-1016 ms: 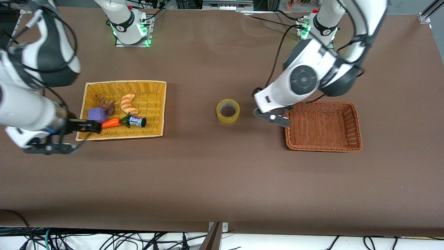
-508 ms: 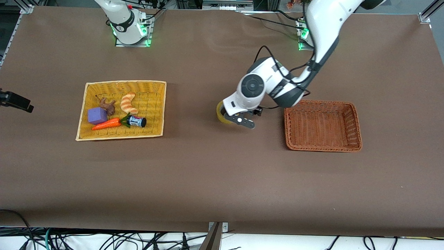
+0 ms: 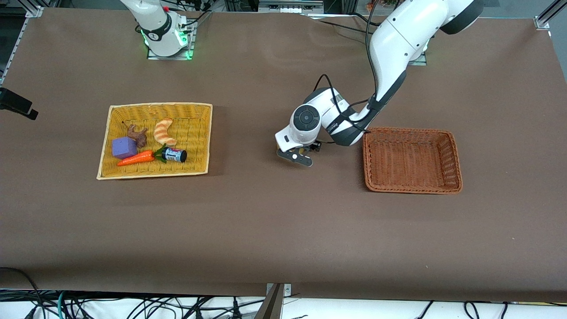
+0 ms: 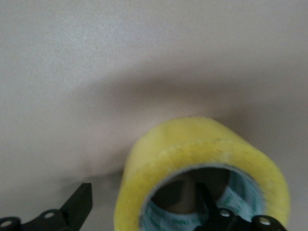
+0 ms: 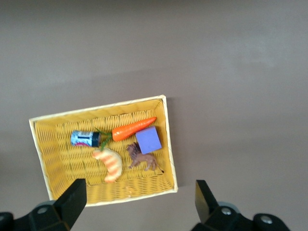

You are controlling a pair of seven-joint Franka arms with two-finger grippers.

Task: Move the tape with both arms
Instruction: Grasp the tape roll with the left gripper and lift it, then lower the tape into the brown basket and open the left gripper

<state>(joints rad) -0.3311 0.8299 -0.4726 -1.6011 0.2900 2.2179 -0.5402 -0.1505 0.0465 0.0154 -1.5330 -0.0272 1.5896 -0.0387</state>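
The tape [image 4: 202, 154], a yellowish roll with a pale core, lies on the brown table between the two baskets. In the front view my left hand hides nearly all of it. My left gripper [image 4: 143, 208] [image 3: 296, 156] is down at the roll and open. One finger [image 4: 208, 202] is inside the core hole and the other finger [image 4: 79, 208] is outside the roll, so the jaws straddle its wall. My right gripper [image 5: 139, 204] is open and empty, high over the table beside the yellow basket [image 5: 171, 144]. Only a dark part of it [image 3: 17, 104] shows at the front view's edge.
The yellow basket [image 3: 155, 105] toward the right arm's end holds a striped croissant toy [image 3: 164, 131], a carrot [image 3: 137, 157], a purple block [image 3: 124, 147], a small can [image 3: 176, 155] and a brown animal figure. A brown wicker basket [image 3: 412, 190] stands beside the left hand.
My left arm swung from the brown basket's edge over to the tape and lowered onto it. My right arm lifted away from the yellow basket, almost out of the front view.
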